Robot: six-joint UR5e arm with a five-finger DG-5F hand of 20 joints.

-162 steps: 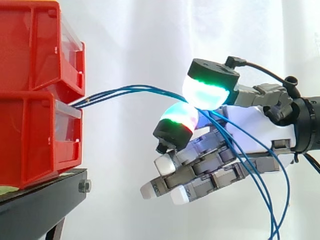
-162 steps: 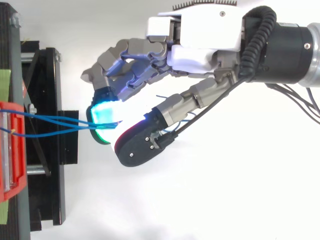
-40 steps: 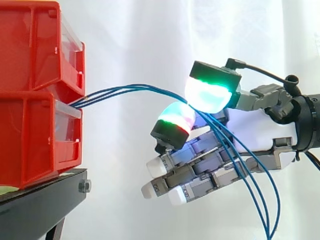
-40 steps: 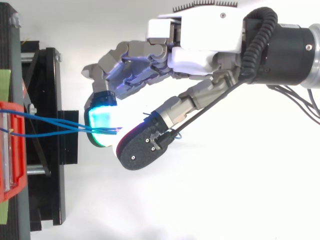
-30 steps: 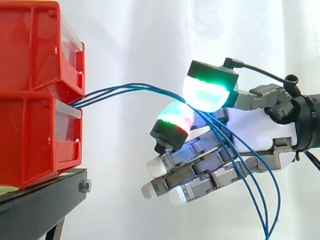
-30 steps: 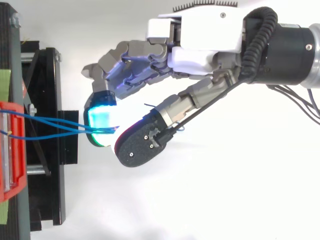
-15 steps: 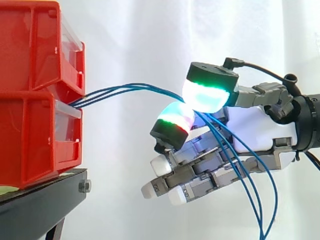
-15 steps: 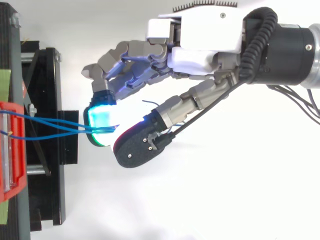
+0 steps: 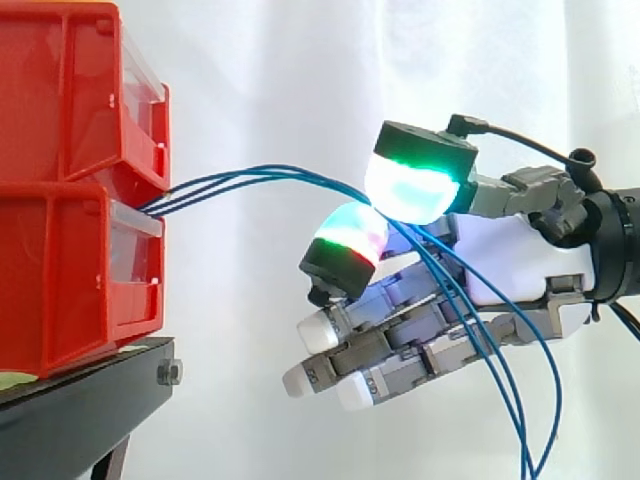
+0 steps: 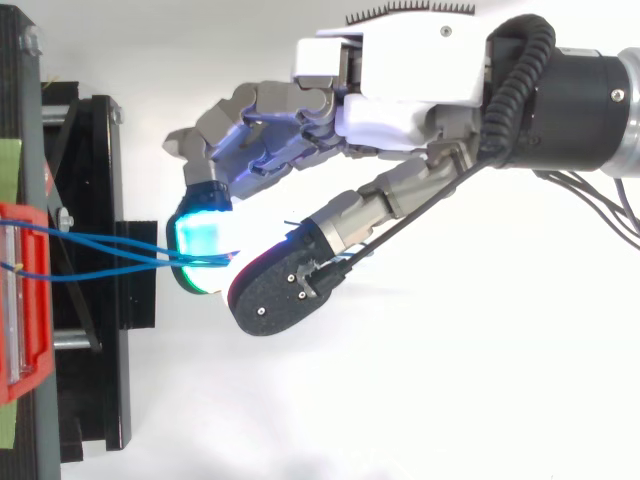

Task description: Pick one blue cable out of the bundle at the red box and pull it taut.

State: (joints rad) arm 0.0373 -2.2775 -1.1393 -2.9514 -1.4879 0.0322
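Three thin blue cables (image 9: pixel 270 175) leave the gap between the two stacked red bins (image 9: pixel 60 270) and arch rightward to my hand (image 9: pixel 520 260). They run together between the thumb's glowing green-white pad (image 9: pixel 415 185) from above and a finger's red-green pad (image 9: pixel 350 235) from below, which pinch them. Past the pinch they hang in loose loops across the palm and drop out of the side view. In the top view the cables (image 10: pixel 110 260) converge at the cyan pad (image 10: pixel 205 235) of the hand (image 10: pixel 400 60). The other fingers are half curled below and hold nothing.
The red bins (image 10: pixel 20 300) stand on a black stand (image 9: pixel 80 410) at the left, with its frame (image 10: pixel 100 200) reaching toward the hand. A white curtain hangs behind. Open space lies between bins and fingertips.
The hand stays almost still with the cables held between its pads. The hanging loops below the palm have swung slightly.
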